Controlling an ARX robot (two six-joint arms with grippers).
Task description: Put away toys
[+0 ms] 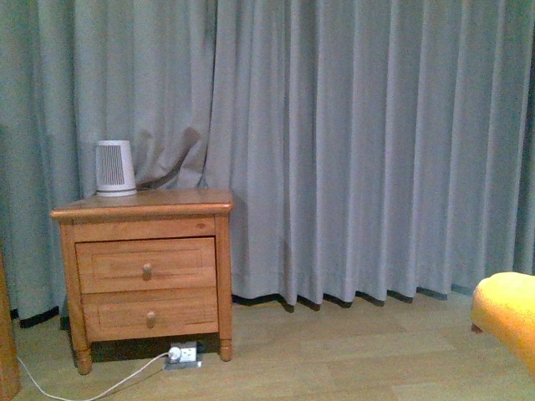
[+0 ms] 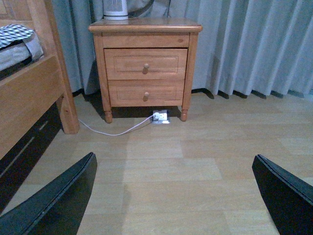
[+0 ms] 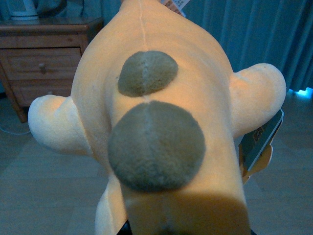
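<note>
One plush animal [image 1: 507,316] shows at the front view's right edge, filling the right wrist view; the right pincer's state I cannot tell. Left pincer [image 2: 173,164] gapes wide, empty. Probably light and squashy, the plush wants a deep pinch across its body.

A pale wood-plank floor [image 1: 351,355] carries a honey-coloured wooden nightstand with two knobbed drawers [image 1: 146,276], which stands on turned legs against the grey curtain. On its top sits a small white ribbed appliance [image 1: 114,169]. A white power strip [image 1: 182,354] lies on the boards under the nightstand's front edge, and its white cable [image 1: 92,388] trails across the floor. Beside the nightstand stands a wooden bed frame [image 2: 29,93], bearing black-and-white checked bedding [image 2: 14,34].
</note>
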